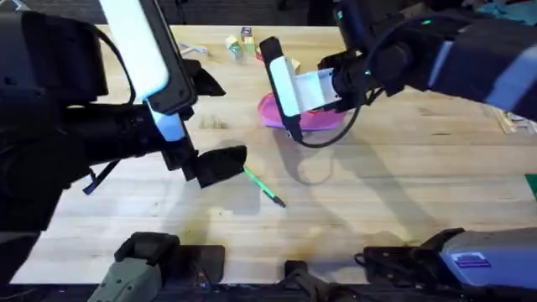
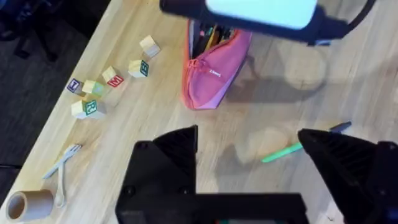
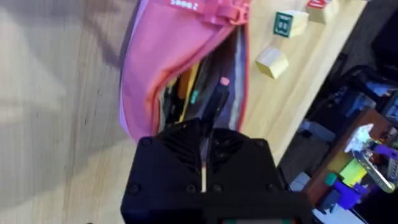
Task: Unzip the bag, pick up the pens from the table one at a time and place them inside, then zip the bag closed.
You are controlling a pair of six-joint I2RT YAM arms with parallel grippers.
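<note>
Pink soft fabric pouch (image 1: 315,117) lay open mid-table under your right jaws (image 1: 289,130). Left wrist view: your left jaws (image 2: 249,155) stood apart above the slim green pen (image 2: 283,152). Right wrist view: jaws pinched a black pen (image 3: 214,106); releasing crooked could snag the lining.

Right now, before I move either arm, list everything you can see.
Pink soft fabric zip pouch: one, unzipped, far middle of the table, coloured pens inside.
Bright green slim pen: one, on the table near the left gripper.
Slim black pen: one, tip in the pouch mouth.
Small wooden letter blocks: about six, far edge.
Brown cardboard tape roll: one, table's left side.
Pale fork and spoon: one each, beside the roll.
Light wood-plank table: one.
Left gripper: open, above the green pen.
Right gripper: shut on the black pen.
</note>
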